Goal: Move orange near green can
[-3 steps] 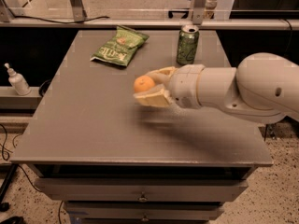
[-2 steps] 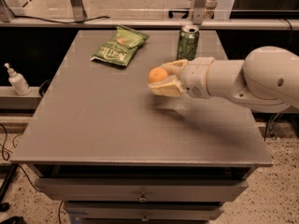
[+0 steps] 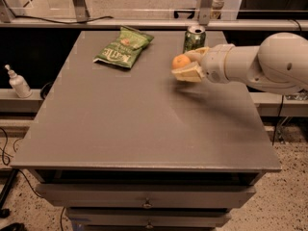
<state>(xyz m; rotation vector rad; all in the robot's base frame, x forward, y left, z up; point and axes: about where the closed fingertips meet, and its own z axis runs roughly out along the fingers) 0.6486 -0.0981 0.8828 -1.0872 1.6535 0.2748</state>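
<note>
Grey table point(image 3: 120, 129) over drawers point(image 3: 144, 196) and speckled floor point(image 3: 288, 201): bag point(image 3: 124, 47) at 11 o'clock, can point(image 3: 194, 37) at 1, my gripper point(image 3: 181, 65) clamped around the orange point(image 3: 181, 61) just beside it.

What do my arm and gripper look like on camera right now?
The gripper, just in front of the green can, has pale cream fingers on a white cylindrical wrist. The arm is smooth, bulbous white casing; no cables show.

The cream-yellow gripper point(image 3: 188, 65), upper right of centre, grips a bright orange point(image 3: 180, 61); its arm point(image 3: 279, 61) is white. The green can point(image 3: 194, 38) has a mottled label and silver top. The chip bag point(image 3: 124, 46) is green with pale lettering, the table point(image 3: 120, 129) plain grey.
</note>
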